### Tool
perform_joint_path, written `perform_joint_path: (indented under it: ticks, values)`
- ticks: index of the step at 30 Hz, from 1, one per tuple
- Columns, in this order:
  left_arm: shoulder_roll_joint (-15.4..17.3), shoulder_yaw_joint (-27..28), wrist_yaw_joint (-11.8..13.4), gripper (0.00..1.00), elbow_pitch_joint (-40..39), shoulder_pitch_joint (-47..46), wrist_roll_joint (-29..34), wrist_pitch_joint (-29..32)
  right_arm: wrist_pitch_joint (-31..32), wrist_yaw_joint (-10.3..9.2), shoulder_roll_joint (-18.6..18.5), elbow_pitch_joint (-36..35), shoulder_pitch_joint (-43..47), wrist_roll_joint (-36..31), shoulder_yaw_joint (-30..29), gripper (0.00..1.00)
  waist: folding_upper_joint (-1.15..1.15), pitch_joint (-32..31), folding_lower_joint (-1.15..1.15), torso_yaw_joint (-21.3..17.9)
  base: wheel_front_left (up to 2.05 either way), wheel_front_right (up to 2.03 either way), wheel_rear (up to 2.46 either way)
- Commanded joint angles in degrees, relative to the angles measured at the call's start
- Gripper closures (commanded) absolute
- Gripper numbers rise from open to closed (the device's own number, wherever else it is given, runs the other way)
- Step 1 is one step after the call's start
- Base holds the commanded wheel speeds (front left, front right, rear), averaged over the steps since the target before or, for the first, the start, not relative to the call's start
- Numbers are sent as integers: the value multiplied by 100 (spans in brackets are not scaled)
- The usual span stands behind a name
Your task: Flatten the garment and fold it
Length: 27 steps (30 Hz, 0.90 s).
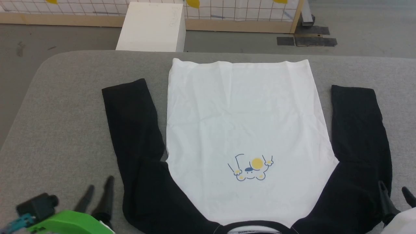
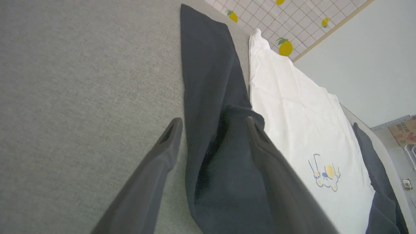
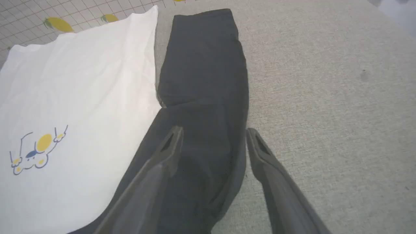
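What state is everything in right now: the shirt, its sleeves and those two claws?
White T-shirt with black sleeves and a small cartoon print: spread flat, print up, not yet folded.
Black sleeve on the robot's left: laid out straight.
Black sleeve on the robot's right: laid out straight.
Left claw: open, holding nothing.
Right claw: open, holding nothing.

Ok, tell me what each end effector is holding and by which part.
Nothing. Left end effector and right end effector are both open; the garment lies loose on the table.
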Motion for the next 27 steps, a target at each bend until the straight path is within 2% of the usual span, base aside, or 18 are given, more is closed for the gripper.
perform_joint_path:
  ticks: [1, 4, 8, 12, 16, 20, 27]
  values:
    - [115, 119, 47, 0, -33, -118, 165, -160, -231, -9, 0, -65, -29, -21, 61, 0, 42, 1, 0, -53, 0, 0, 0]
    - [233, 300, 24, 0, -12, -425, 328, -413, -703, -9, 0, -178, -158, -33, 184, 0, 42, 84, 0, -120, 0, 0, 0]
    - [698, 382, -235, 0, 361, -1195, 748, -665, -1305, -9, 0, -304, -375, -122, 448, 0, 42, 275, 0, -205, 0, 0, 0]
    - [1056, 212, -452, 0, 936, -2177, 1214, -805, -1847, -9, 0, -403, -629, -342, 795, 0, 42, 579, 0, -295, 0, 0, 0]
    - [1245, -38, -526, 0, 1559, -3077, 1635, -820, -2218, -9, -102, -390, -903, -422, 1235, 0, 42, 903, 0, -428, 0, 0, 0]
    - [1375, -236, -612, 0, 2216, -3800, 1778, -514, -2358, -9, -239, -314, -1181, -407, 1648, 0, 42, 1243, 0, -585, 0, 0, 0]
    - [1644, -451, -825, 0, 3089, -4833, 1679, 536, -2454, -9, -316, -290, -1593, -336, 2001, 0, 42, 1772, 0, -842, 0, 0, 0]
